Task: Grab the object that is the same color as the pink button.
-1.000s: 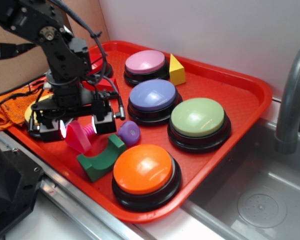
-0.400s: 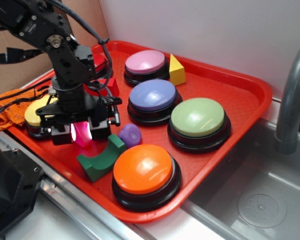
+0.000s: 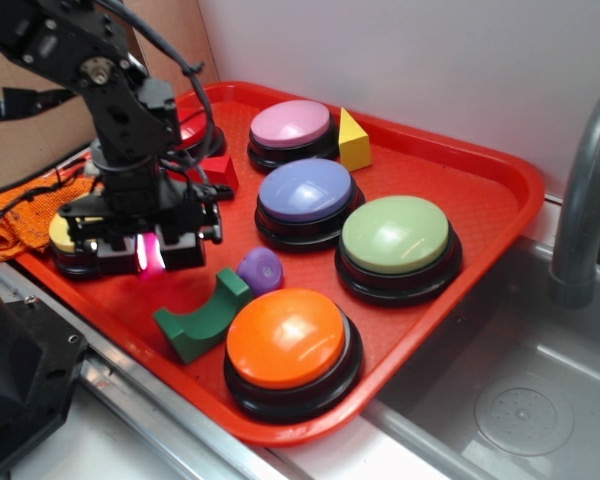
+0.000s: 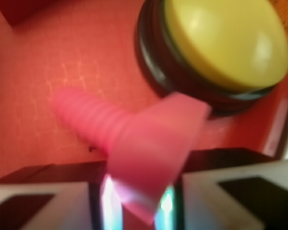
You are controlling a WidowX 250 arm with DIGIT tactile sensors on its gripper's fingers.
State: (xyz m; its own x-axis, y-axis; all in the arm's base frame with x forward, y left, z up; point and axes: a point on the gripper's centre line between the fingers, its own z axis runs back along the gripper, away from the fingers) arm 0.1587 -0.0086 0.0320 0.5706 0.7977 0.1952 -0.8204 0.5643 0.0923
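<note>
The pink button [image 3: 291, 124] stands at the back of the red tray [image 3: 507, 214]. The object, a pink toy bolt [image 3: 151, 256], shows only as a pink sliver between the fingers of my gripper [image 3: 148, 258], which is shut on it at the tray's left side. In the wrist view the bolt's flat head [image 4: 151, 148] is pinched between the two jaws of the gripper [image 4: 137, 201]. Its ribbed shaft [image 4: 89, 115] points away over the tray floor. A yellow button [image 4: 225, 43] sits just beyond it.
Lavender [image 3: 305, 190], green [image 3: 395, 235] and orange [image 3: 285, 338] buttons fill the tray's middle and front. A purple knob [image 3: 259, 268] and a green arch block [image 3: 202, 318] lie right of the gripper, with a red block [image 3: 218, 172] behind it. A yellow wedge [image 3: 353, 140] stands far back. A faucet [image 3: 580, 200] rises at the right.
The gripper closed on the pink bolt, which lay open-jawed in front of it a second ago. Before closing, it shifted slightly left, away from the purple knob.
</note>
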